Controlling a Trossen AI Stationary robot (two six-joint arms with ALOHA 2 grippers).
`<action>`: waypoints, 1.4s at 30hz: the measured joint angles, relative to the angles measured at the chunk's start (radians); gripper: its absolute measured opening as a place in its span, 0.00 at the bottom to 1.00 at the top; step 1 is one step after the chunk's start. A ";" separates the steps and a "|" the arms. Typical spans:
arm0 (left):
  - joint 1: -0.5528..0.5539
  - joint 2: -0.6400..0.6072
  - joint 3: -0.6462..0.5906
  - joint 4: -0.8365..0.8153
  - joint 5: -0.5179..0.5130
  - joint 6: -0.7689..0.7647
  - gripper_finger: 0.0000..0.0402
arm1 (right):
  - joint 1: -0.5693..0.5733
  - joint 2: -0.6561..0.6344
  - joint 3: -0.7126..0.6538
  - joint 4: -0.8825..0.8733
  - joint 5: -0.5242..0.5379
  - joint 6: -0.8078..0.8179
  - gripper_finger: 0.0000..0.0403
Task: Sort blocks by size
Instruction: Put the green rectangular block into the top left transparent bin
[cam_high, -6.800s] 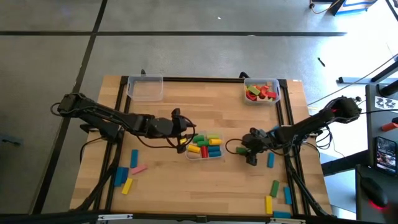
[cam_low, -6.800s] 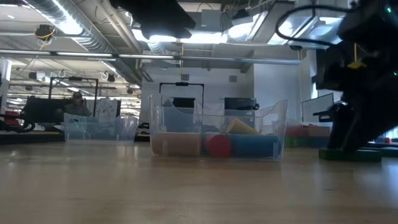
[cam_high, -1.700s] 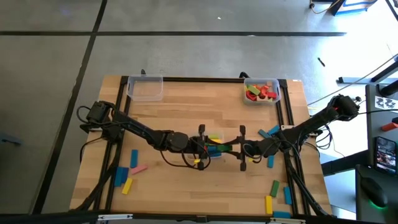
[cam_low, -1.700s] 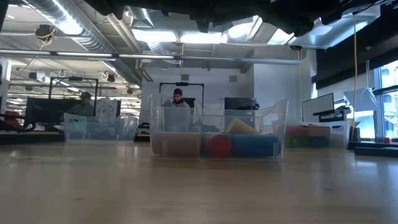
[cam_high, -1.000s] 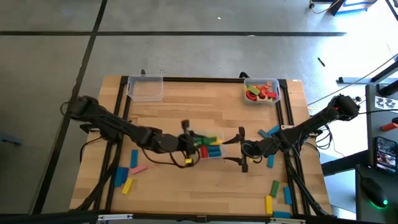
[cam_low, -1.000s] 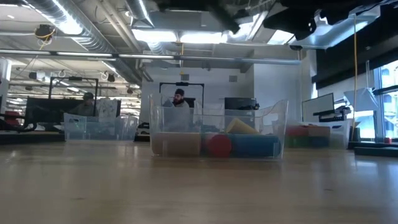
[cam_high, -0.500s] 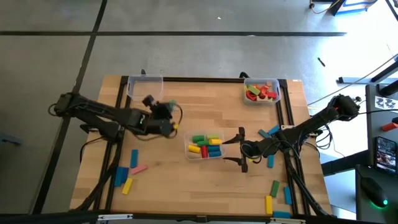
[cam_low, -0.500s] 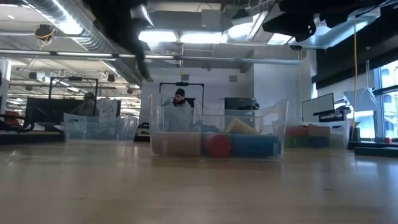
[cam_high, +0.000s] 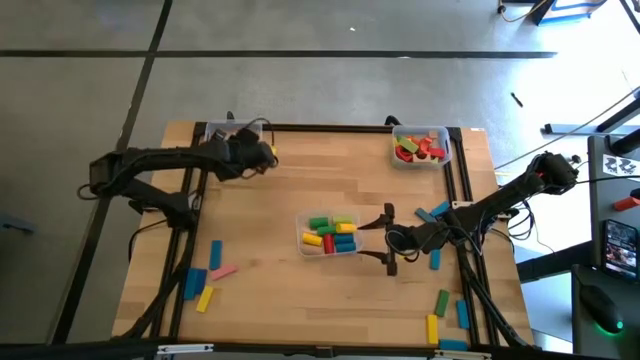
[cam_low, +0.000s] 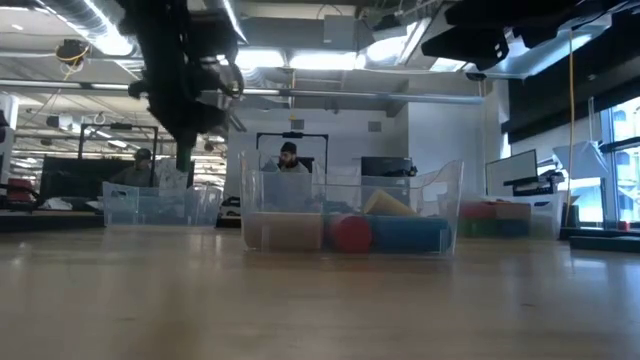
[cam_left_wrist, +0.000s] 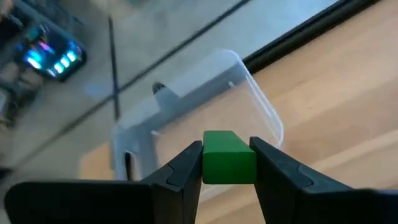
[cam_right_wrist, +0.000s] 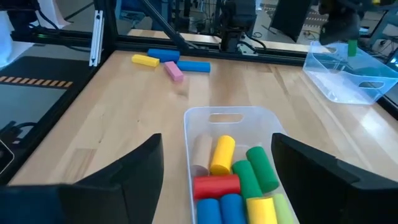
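My left gripper (cam_high: 262, 157) is at the table's far left, shut on a green block (cam_left_wrist: 229, 158) over the near edge of an empty clear bin (cam_high: 233, 141). The right wrist view also shows this block (cam_right_wrist: 352, 46), hanging over that bin (cam_right_wrist: 356, 78). My right gripper (cam_high: 385, 238) stands open just right of the centre bin (cam_high: 330, 235). That bin holds several green, yellow, red and blue blocks (cam_right_wrist: 233, 177). Neither right finger touches it. My left gripper pinches the green block between its two fingers, one finger on each of two opposite sides (cam_left_wrist: 208, 163). The fingers slant downward toward the table's far edge. The block is lifted clear, over the empty bin's rim (cam_left_wrist: 261, 106).
A third clear bin (cam_high: 420, 145) at the far right holds red, green and orange pieces. Loose blue, pink and yellow blocks (cam_high: 205, 278) lie near the left front. More loose blue, green and yellow blocks (cam_high: 440, 300) lie by the right front. People sit beyond the table (cam_low: 288, 155).
My left gripper has swung from the centre bin toward the table's far left corner, carrying the green block, and has turned on the way. It now hangs over the empty bin. My right gripper has risen and shifted sideways.
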 joint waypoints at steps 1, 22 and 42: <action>0.026 0.000 -0.010 0.034 0.031 0.022 0.30 | 0.000 0.000 0.000 0.000 0.000 0.000 0.71; 0.288 0.000 -0.190 0.395 0.335 0.086 0.30 | 0.000 0.000 0.000 -0.019 -0.005 0.009 0.71; 0.307 0.000 -0.243 0.487 0.437 0.177 0.32 | 0.000 0.000 0.000 -0.019 -0.005 0.009 0.71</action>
